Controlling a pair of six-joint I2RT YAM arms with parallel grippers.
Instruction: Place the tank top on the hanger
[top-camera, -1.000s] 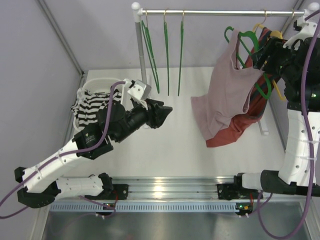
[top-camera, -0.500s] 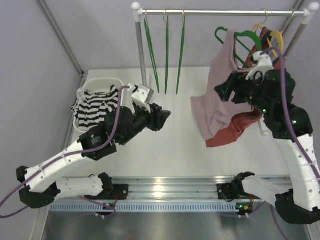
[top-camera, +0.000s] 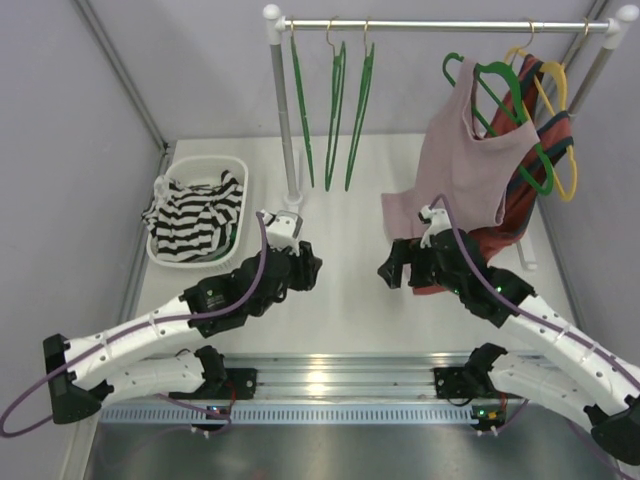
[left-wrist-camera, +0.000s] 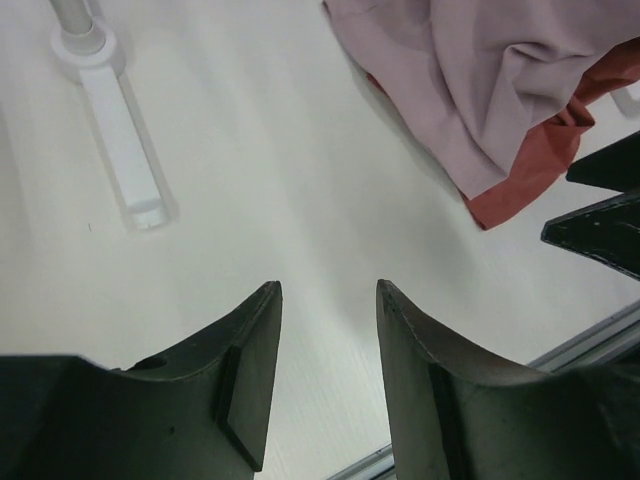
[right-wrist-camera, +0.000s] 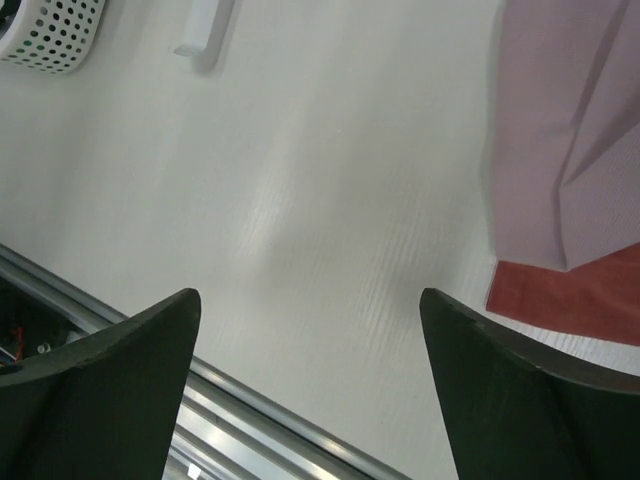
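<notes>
The dusty-pink tank top (top-camera: 462, 165) hangs draped on a green hanger (top-camera: 497, 78) at the right end of the rail, and its hem reaches the table. It also shows in the left wrist view (left-wrist-camera: 480, 70) and the right wrist view (right-wrist-camera: 570, 130). The hanger's hook rests on the rail. My left gripper (top-camera: 305, 266) is open and empty, low over the table and left of the top; its jaws (left-wrist-camera: 328, 300) stand apart over bare table. My right gripper (top-camera: 390, 268) is open and empty just below the hem, its jaws (right-wrist-camera: 310, 300) wide apart.
A rust-red top (top-camera: 520, 205) and a yellow hanger (top-camera: 556, 110) hang behind the tank top. Three spare green hangers (top-camera: 335, 100) hang at the left of the rail (top-camera: 420, 24). The rack post (top-camera: 284, 120) and its foot (left-wrist-camera: 115, 120) stand mid-table. A white basket (top-camera: 190, 168) holds a striped garment.
My right arm has come down from the hanger at the rail to low over the table, empty. My left arm has drawn back toward the near edge. The tank top stays hanging.
</notes>
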